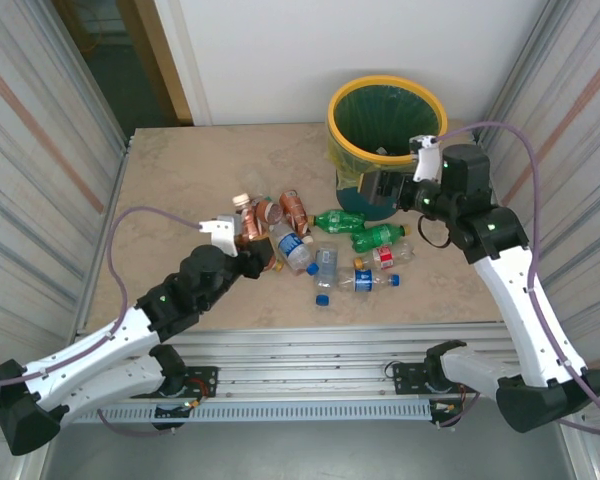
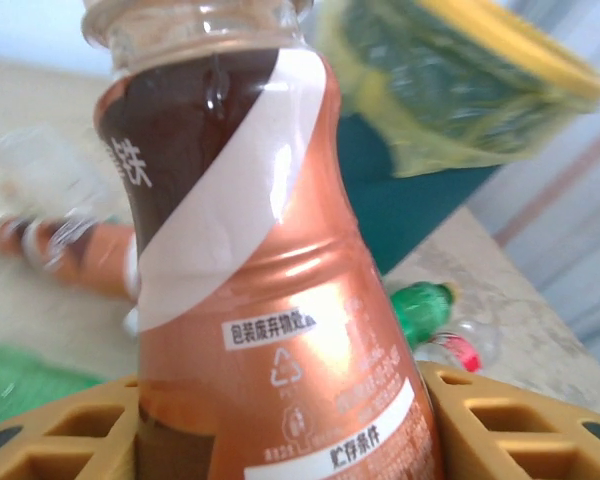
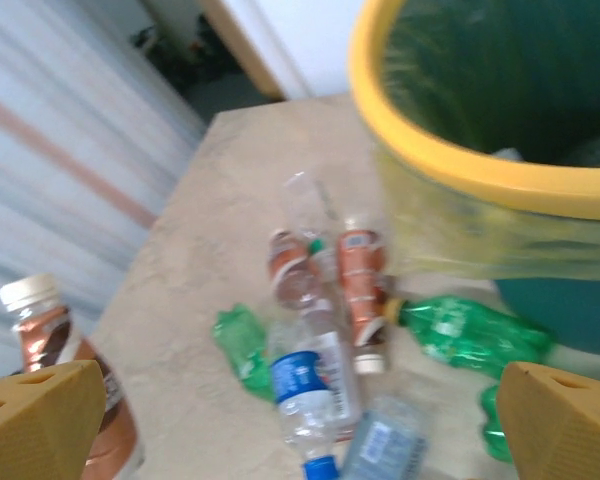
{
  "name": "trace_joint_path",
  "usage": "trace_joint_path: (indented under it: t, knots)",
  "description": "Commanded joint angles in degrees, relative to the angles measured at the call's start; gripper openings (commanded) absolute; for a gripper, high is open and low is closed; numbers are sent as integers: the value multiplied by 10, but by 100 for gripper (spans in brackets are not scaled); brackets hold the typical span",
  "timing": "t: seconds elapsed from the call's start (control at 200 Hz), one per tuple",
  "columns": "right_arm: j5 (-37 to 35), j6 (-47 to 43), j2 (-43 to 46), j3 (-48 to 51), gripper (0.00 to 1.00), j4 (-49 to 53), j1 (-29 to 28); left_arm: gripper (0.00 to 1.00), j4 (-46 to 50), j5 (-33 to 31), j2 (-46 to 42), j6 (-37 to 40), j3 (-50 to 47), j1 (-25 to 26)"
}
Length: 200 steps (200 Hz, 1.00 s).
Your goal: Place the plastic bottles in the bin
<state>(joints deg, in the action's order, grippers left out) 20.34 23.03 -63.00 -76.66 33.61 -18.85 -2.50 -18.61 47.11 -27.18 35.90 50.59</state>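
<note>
Brown-orange bottle (image 2: 270,260) upright between left gripper (image 2: 280,435) fingers (image 2: 65,425)

Bin: round teal plastic wastebasket with yellow rim (image 1: 332,118), far right on the beige stone-patterned table (image 1: 180,180).
Pile: small clear, green and brown plastic bottles (image 1: 325,262), mid-table, before and left of the wastebasket.
Above the table: brown-orange white-capped bottle (image 1: 248,222), between the left gripper (image 1: 242,238) fingers.
</note>
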Motion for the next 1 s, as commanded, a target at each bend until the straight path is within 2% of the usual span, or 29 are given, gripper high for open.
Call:
trace_joint_path:
  t: [0.0, 0.22, 0.436, 0.521, 0.696, 0.927, 0.997]
  knots:
    - [77, 18, -25, -16, 99, -50, -29, 39, -127, 95, 4, 143, 15, -1]
    - [108, 13, -85, -61, 89, -80, -111, 39, -165, 136, 41, 175, 43, -2]
    - [39, -28, -127, -107, 84, -56, -194, 39, -183, 160, 71, 172, 66, -3]
    - [22, -34, -141, -118, 76, -51, -210, 39, -186, 165, 77, 166, 69, -2]
    - [-6, -45, -176, -145, 71, -33, -237, 39, -196, 180, 91, 155, 72, -2]
    - [-25, -50, -201, -160, 60, -36, -256, 39, -197, 189, 106, 147, 79, -3]
    - [-29, -50, -206, -160, 52, -37, -258, 39, -196, 191, 108, 144, 81, -3]
